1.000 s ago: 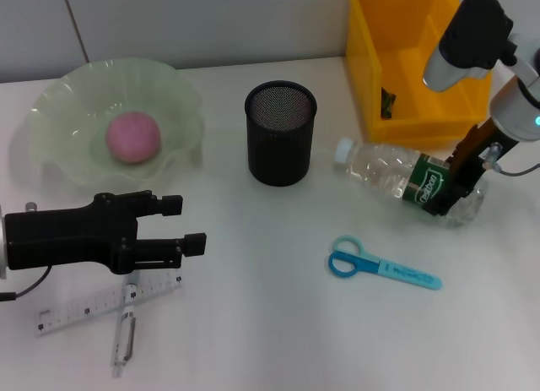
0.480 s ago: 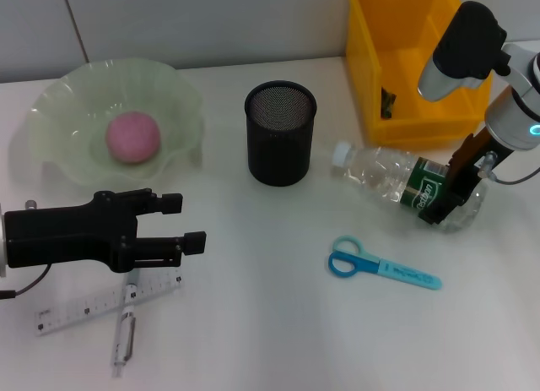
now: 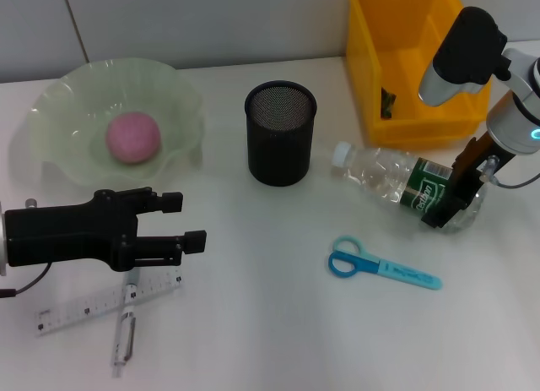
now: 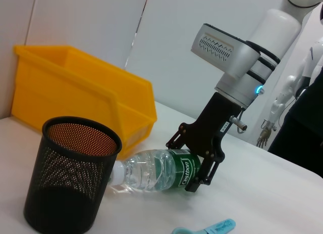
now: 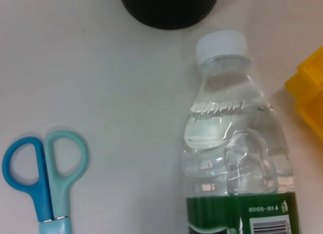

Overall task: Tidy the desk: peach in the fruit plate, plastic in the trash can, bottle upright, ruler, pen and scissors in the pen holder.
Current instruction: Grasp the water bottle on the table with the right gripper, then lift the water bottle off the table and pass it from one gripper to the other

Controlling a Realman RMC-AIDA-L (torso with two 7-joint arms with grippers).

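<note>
My right gripper (image 3: 453, 198) is closed on the clear plastic water bottle with the green label (image 3: 396, 182), its black fingers clamped across the labelled lower body near the base; I grip there because that end must swing down to become the foot when I stand the bottle up. The bottle lies on its side on the white desk (image 3: 270, 323), just in front of the yellow plastic bin (image 3: 367, 78), its long axis running across the table with the white cap (image 3: 342, 152) pointing toward the black mesh pen holder (image 3: 280, 133) and its base toward my right arm. The cap sits near the holder without touching it. My left gripper (image 3: 187, 225) hovers idle, jaws apart, over the clear ruler (image 3: 80, 308) and silver pen (image 3: 124, 339). The blue scissors (image 3: 381, 265) lie nearer me, apart from the bottle. The pink peach (image 3: 132, 137) already rests in the pale green glass fruit plate (image 3: 51, 108).
</note>
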